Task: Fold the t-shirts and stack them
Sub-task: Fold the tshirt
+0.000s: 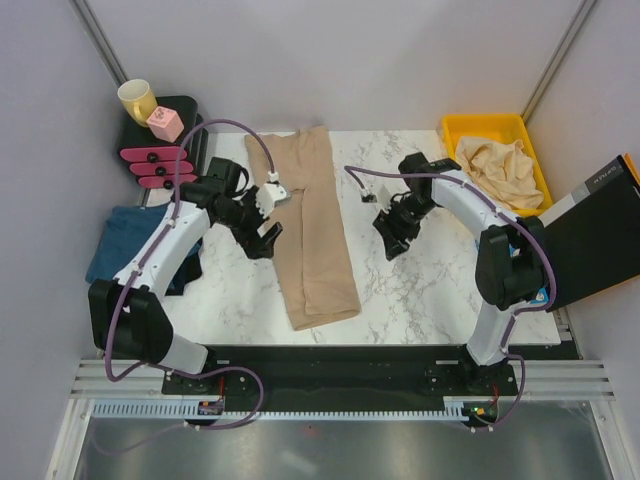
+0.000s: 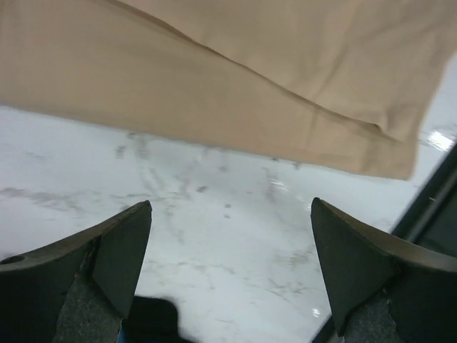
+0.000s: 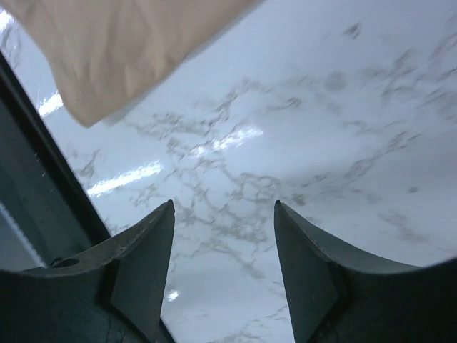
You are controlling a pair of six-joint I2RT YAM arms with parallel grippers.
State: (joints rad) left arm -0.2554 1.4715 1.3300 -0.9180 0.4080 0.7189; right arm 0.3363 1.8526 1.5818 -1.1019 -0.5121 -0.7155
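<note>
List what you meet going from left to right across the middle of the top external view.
First the teal-blue t-shirt → left gripper, open → folded tan t-shirt → right gripper, open → yellow bin holding crumpled beige t-shirts → black box.

The folded t-shirt (image 1: 312,225) is plain tan, on a table (image 1: 440,290) of white marble with thin grey veins. A yellow bin (image 1: 482,121) holds pale beige t-shirts (image 1: 505,170), and at the left lie a teal-blue t-shirt (image 1: 120,235) and a dark navy t-shirt (image 1: 188,272). A yellow mug (image 1: 137,98) and a pink block (image 1: 165,123) top a black stand (image 1: 185,105).
</note>
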